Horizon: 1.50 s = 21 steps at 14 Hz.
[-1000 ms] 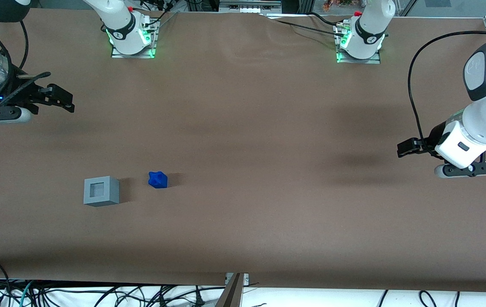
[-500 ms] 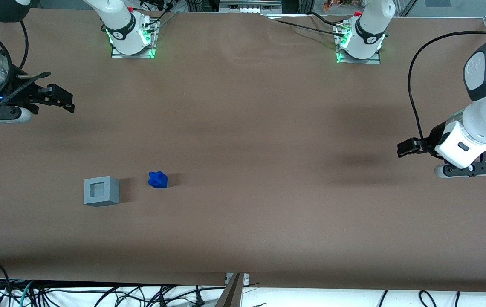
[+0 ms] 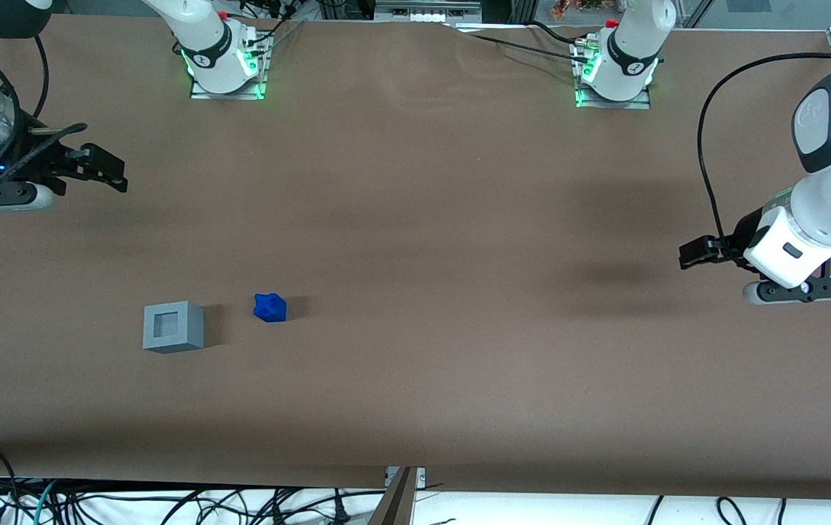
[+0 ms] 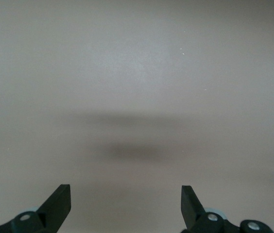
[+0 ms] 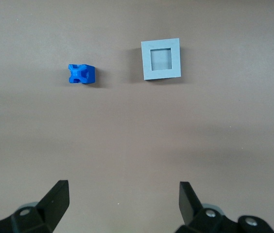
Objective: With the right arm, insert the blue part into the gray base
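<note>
The blue part (image 3: 270,307) lies on the brown table beside the gray base (image 3: 173,327), a short gap apart. The base stands upright with its square recess facing up and empty. My right gripper (image 3: 118,175) hangs above the table, farther from the front camera than both things and toward the working arm's end. It is open and empty. In the right wrist view the gripper (image 5: 123,191) has its fingers wide apart, with the blue part (image 5: 81,74) and the gray base (image 5: 161,59) well ahead of them on the table.
The brown table (image 3: 423,328) stretches wide around the two things. Two arm mounts with green lights (image 3: 224,69) (image 3: 614,73) stand at the edge farthest from the front camera. Cables (image 3: 168,503) lie below the nearest edge.
</note>
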Motion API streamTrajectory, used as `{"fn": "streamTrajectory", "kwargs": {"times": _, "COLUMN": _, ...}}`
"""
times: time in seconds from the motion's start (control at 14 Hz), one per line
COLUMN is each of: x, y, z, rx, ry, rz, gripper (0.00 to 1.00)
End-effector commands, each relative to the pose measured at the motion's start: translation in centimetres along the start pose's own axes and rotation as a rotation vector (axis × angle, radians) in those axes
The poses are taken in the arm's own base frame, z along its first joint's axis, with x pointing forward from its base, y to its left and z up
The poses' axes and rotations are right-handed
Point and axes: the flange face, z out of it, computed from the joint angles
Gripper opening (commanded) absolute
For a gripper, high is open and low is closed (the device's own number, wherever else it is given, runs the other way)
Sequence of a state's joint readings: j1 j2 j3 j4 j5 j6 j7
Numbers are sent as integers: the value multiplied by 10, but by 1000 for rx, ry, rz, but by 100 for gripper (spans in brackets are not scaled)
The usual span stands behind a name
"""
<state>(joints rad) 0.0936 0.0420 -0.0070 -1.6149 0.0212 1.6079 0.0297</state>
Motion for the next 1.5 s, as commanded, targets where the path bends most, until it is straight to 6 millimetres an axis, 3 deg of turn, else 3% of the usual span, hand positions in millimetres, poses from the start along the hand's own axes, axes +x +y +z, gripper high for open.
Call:
{"fn": "streamTrajectory", "kwargs": {"times": 0.0, "x": -1, "y": 2, "z": -2, "rx": 7, "ry": -5, "rz": -3, "gripper": 100}}
{"fn": "streamTrajectory", "kwargs": {"times": 0.93, "x": -1, "y": 2, "z": -11, "rx": 20, "ry": 38, "rz": 2, "gripper": 100}}
{"fn": "streamTrajectory", "kwargs": {"times": 1.43, "x": 18, "y": -11, "z": 10, "rx": 57, "ry": 56, "rz": 12, "gripper": 100}}
